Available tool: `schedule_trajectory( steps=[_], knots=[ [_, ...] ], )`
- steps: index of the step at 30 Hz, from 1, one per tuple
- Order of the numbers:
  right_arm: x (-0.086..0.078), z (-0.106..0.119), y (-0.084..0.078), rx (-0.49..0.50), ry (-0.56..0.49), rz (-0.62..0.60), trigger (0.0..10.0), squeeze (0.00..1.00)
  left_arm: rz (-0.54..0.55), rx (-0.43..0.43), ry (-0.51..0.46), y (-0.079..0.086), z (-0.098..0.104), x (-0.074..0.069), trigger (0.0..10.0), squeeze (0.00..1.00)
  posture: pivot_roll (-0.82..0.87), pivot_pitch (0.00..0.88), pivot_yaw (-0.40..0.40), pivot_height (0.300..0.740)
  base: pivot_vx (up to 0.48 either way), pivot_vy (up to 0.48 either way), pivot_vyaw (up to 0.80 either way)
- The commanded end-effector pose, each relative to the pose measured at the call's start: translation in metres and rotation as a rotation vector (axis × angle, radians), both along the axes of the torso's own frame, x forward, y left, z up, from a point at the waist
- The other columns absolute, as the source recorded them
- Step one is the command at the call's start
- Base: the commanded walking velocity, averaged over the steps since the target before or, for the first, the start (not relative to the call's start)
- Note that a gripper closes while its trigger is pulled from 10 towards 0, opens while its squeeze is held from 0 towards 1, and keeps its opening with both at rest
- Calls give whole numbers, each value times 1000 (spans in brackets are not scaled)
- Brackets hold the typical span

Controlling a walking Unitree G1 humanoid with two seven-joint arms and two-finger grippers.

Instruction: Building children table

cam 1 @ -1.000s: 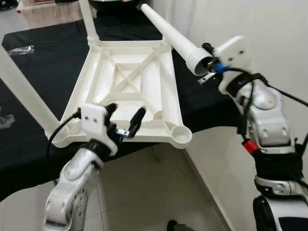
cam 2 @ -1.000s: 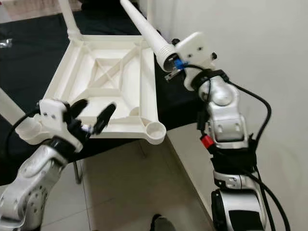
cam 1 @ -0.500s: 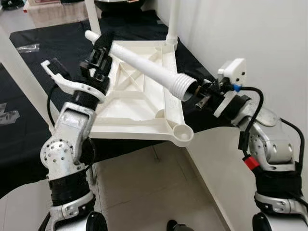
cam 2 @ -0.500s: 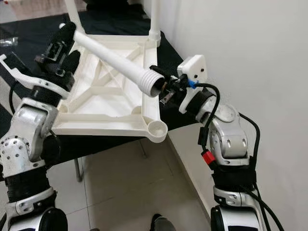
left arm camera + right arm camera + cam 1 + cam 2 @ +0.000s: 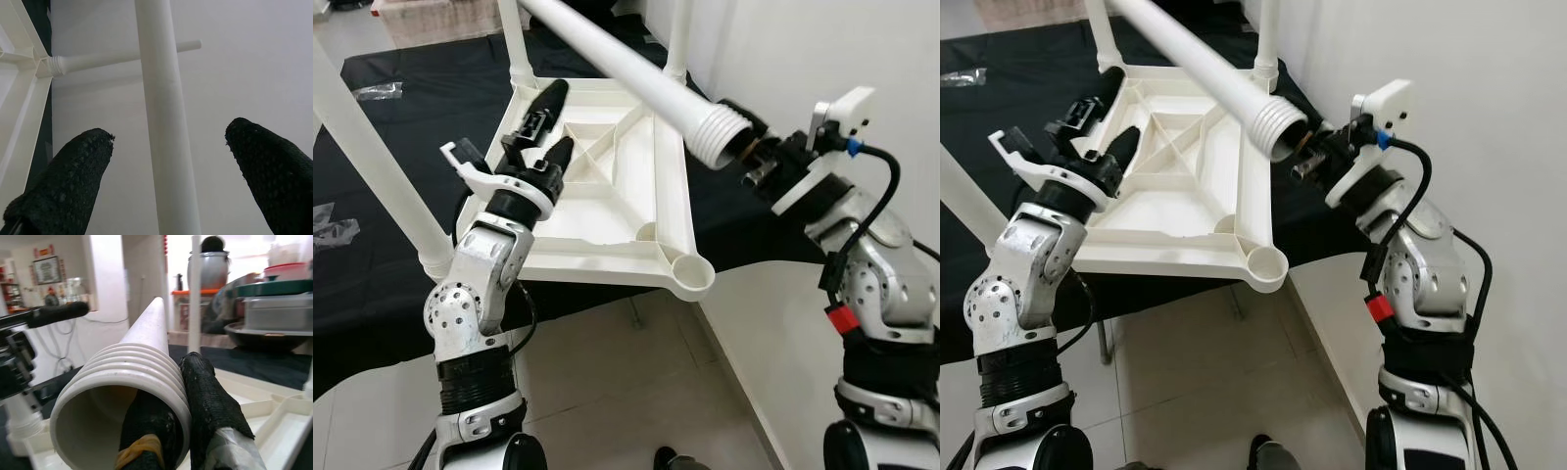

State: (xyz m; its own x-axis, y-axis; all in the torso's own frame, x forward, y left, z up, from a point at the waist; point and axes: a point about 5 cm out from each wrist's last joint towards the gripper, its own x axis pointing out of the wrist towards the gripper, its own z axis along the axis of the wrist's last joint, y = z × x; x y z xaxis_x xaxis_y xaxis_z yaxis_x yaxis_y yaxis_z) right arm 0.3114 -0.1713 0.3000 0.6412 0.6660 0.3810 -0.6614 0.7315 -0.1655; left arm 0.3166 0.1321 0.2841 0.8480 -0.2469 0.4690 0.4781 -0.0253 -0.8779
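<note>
My head views are bright, evenly lit and sharp, with soft shadows. My left wrist view is washed pale; my right shows blown-out glare behind, near fingers [image 5: 210,396] blurred.

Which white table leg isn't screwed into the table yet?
The leg clamped in the right pincer. Its ribbed end hangs free, while the others stand fixed in the tabletop's corners.

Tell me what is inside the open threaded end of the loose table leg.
One black finger of the right tool reaches inside the leg's open threaded end; the other presses outside the wall. Past the finger, the bore darkens and nothing more can be seen.
</note>
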Motion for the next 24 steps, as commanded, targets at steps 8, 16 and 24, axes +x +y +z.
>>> schedule_trajectory(
  steps=[8, 16, 24],
  knots=[
    [-17, -3, 19, -45, 4, 178, 0, 0, -5, -11, -28, 4, 11, -1, 10000, 0, -32, 194, 37, 740, 0, 0, 0],
    [-26, -8, 30, -47, 36, 289, 0, 0, 18, -11, -29, 7, 13, -3, 10000, 0, -34, 196, 33, 740, 0, 0, 0],
    [-33, -13, 30, -64, 65, 354, 0, 0, 56, -22, -43, 17, 16, -1, 0, 0, -33, 195, 34, 740, 0, 0, 0]
  ],
)
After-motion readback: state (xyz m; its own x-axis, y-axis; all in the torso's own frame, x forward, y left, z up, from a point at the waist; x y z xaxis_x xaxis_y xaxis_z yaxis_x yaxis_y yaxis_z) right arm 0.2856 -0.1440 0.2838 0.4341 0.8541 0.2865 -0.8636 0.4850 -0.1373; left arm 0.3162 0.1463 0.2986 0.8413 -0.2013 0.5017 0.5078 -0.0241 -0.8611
